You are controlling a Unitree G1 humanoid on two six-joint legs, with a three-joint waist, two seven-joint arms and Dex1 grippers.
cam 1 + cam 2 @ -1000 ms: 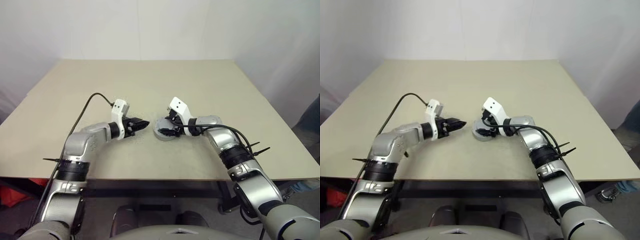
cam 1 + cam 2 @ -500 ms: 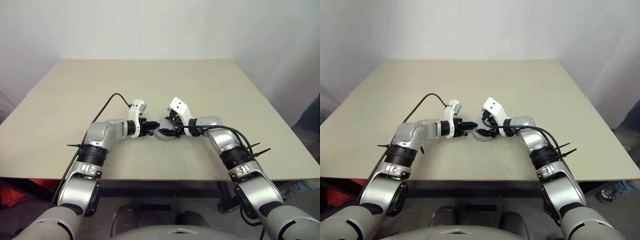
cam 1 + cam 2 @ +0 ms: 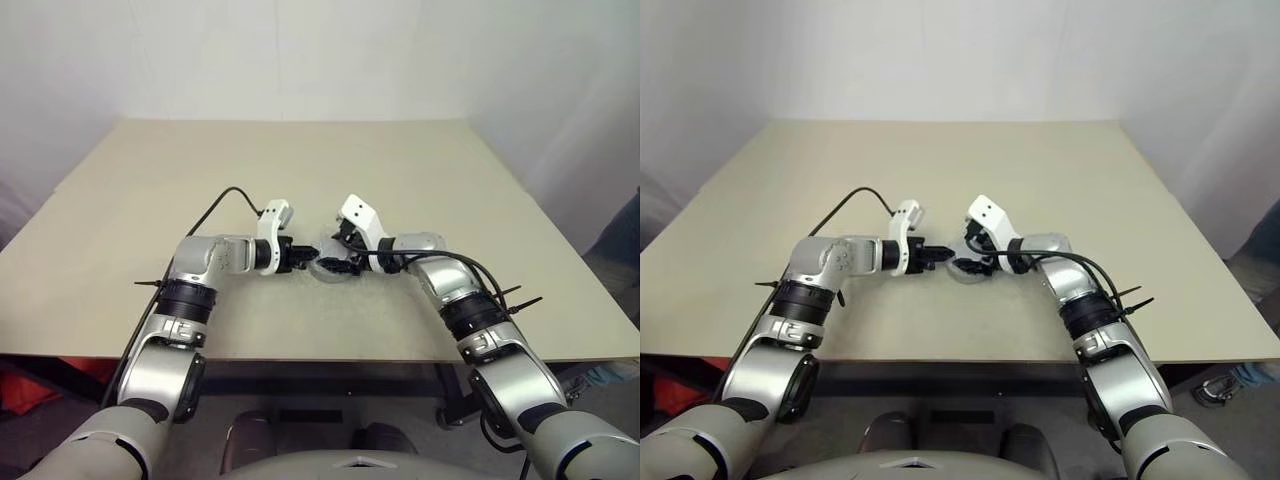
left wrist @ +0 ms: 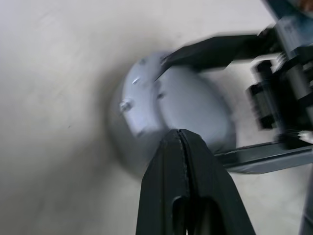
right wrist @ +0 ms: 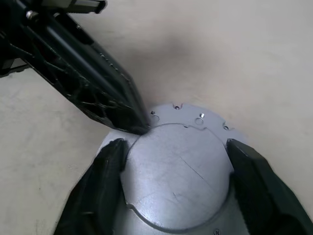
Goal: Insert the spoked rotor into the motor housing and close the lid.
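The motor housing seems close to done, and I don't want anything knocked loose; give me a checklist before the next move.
1. Motor housing flat on table: ok.
2. Silver lid on top: looks seated, ok.
3. Rotor inside: cannot tell, covered.
4. Right gripper fingers either side of housing: ok; gripping or just alongside: cannot tell.
5. Left gripper shut, its tip at the lid's edge: ok; pressing: cannot tell.
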